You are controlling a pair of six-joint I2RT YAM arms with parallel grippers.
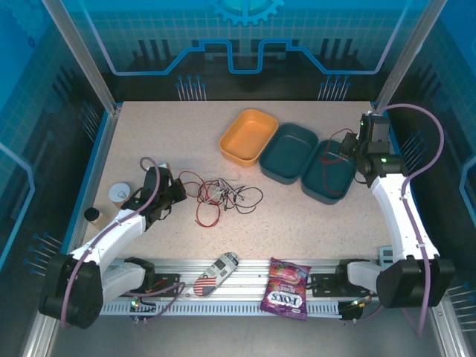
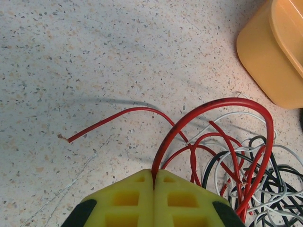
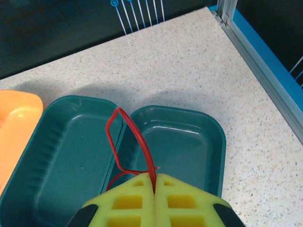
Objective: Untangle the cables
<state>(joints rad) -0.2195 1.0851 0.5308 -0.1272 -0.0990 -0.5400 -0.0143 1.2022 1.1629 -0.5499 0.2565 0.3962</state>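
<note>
A tangle of red, black and white cables [image 1: 223, 195] lies on the speckled table, left of centre. At the tangle's left edge my left gripper [image 1: 181, 190] is low over the table. In the left wrist view its yellow jaws are shut [image 2: 154, 174] on a red cable [image 2: 222, 101] that arches up and right into the black and white cables [image 2: 265, 189]. My right gripper [image 1: 346, 149] hangs over the teal trays at the back right. It is shut [image 3: 155, 178] on a separate red cable loop [image 3: 129, 127], which dangles above the rims where the two trays meet.
An orange tray [image 1: 249, 136] and two teal trays [image 1: 291, 152] [image 1: 327, 177] sit in a row at the back. A paper cup [image 1: 119, 195] and a small dark cap [image 1: 91, 215] stand by the left arm. A candy bag [image 1: 286, 294] and a flag-printed pouch [image 1: 216, 271] lie on the front rail.
</note>
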